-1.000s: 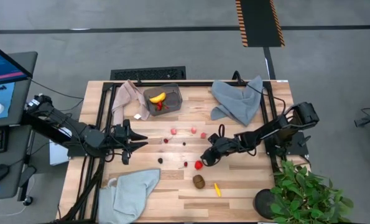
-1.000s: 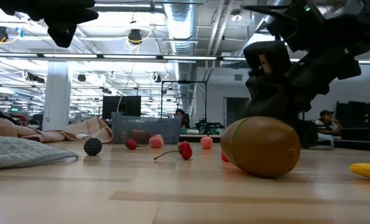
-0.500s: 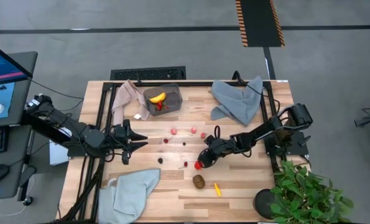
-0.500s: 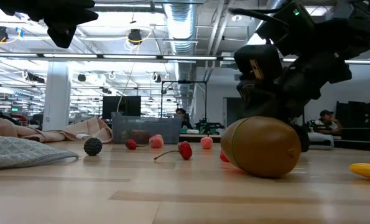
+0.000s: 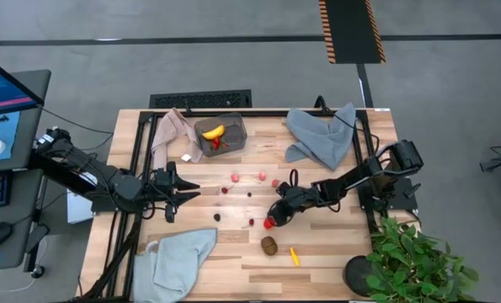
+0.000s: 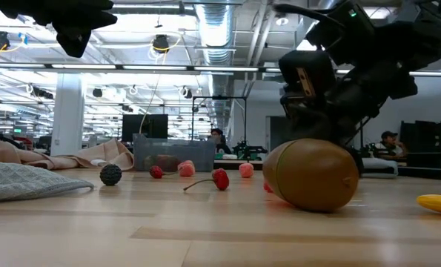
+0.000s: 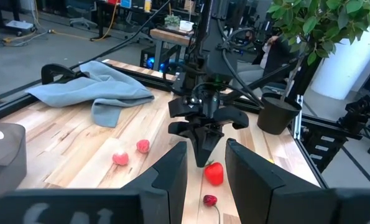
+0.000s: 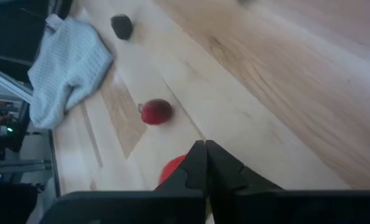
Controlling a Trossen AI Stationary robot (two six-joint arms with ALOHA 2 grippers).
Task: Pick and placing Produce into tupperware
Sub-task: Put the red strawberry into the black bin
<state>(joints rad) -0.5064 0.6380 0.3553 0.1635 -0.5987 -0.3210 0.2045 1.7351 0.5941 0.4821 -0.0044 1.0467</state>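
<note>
Your right gripper (image 5: 272,220) has dropped onto the red strawberry (image 7: 214,173), fingers pinched together beside it, seemingly missing; your left gripper (image 5: 183,195) waits half-open, empty.

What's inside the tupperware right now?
The tupperware holds a yellow banana and something red beside it, likely a strawberry. Whatever lies beneath them, or against the tub's walls, is hidden.

Three cloths (image 5: 319,135), one tupperware (image 5: 233,126), one kiwi (image 5: 269,245), two bananas (image 5: 213,132), one potted plant (image 5: 414,261).
</note>
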